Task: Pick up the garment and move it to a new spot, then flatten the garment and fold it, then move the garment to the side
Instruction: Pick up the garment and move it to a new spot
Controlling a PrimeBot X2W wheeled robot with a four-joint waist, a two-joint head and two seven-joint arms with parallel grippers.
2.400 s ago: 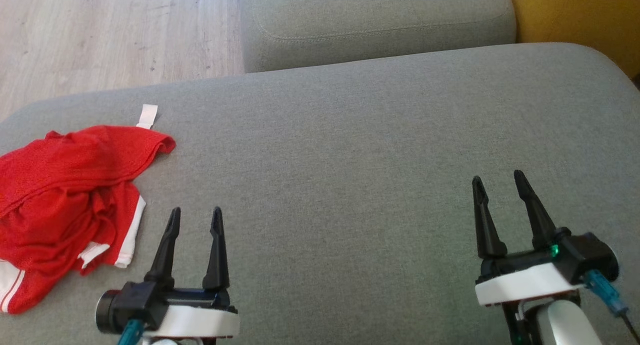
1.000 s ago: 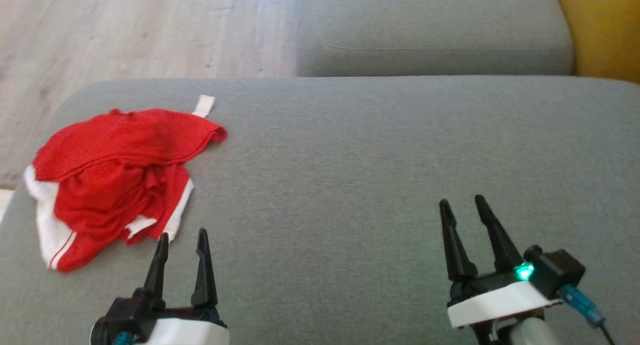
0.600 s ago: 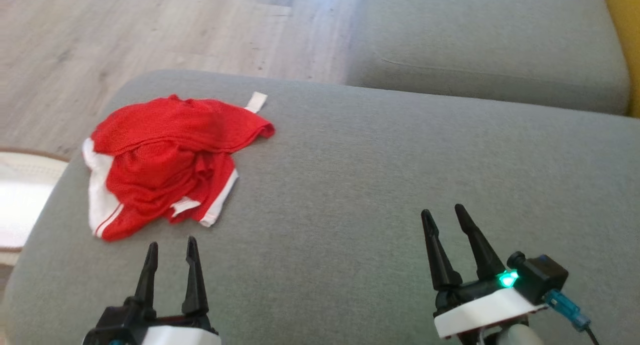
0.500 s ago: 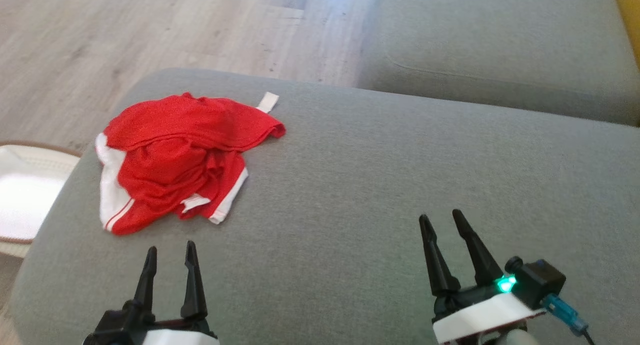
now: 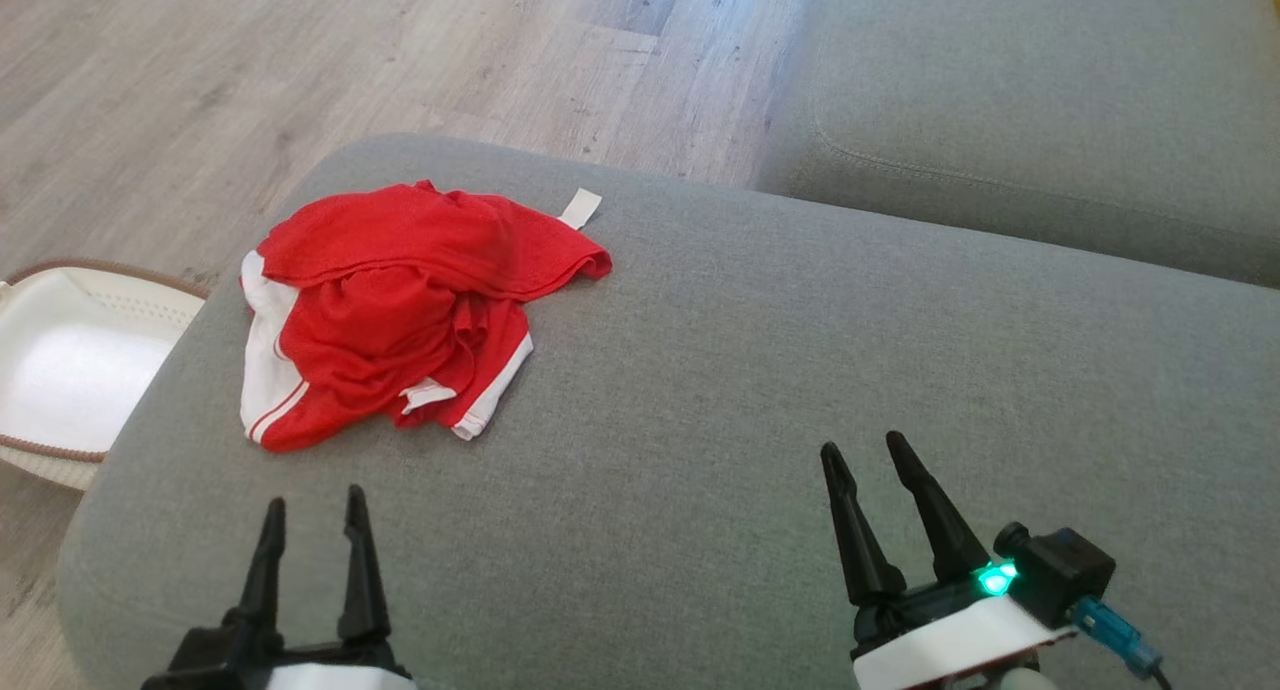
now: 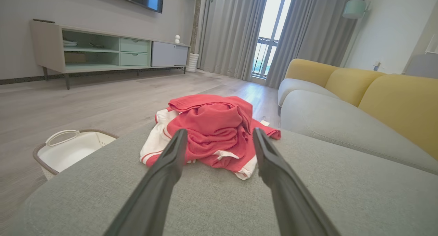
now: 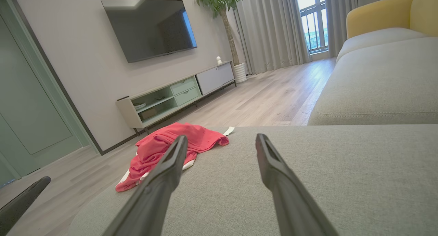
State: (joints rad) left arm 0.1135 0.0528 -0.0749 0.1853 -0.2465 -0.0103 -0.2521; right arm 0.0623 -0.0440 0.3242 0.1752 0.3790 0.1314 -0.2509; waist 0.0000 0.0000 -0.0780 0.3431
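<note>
1. Garment [image 5: 400,310]: red with white trim, crumpled in a heap near the left end of the grey sofa seat [image 5: 800,390].
2. My left gripper [image 5: 312,500]: fingers spread, empty, near the garment, not touching.
3. My right gripper [image 5: 862,445]: fingers spread, empty, well apart from it.
4. White basket [image 5: 70,360] on the floor beside that end.
</note>
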